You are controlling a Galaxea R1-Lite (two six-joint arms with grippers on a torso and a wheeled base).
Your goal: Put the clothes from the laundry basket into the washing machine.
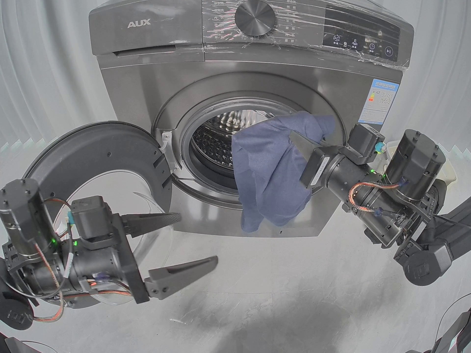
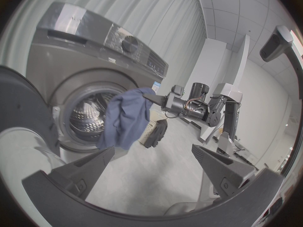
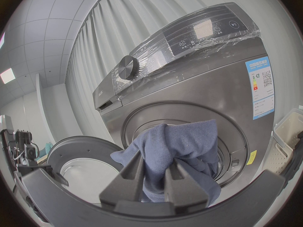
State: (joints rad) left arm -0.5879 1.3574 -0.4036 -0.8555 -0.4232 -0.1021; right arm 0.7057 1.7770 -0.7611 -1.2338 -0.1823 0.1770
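A grey front-loading washing machine [image 1: 147,82] stands ahead with its round door [image 1: 98,153] swung open to the left, and the steel drum [image 1: 216,140] shows inside. My right gripper [image 1: 300,143] is shut on a blue cloth [image 1: 270,172], which hangs in front of the right half of the drum opening and drapes below its rim. The same blue cloth [image 3: 180,145] bunches between the right fingers [image 3: 129,180] in the right wrist view. My left gripper [image 1: 196,239] stands open and empty, low at the left in front of the open door.
A white laundry basket [image 3: 287,142] stands on the floor to the right of the machine, with the basket [image 2: 151,130] also seen from the left wrist. A dark item [image 2: 156,133] leans against it. Bare grey floor [image 1: 274,290] lies before the machine. Curtains hang behind.
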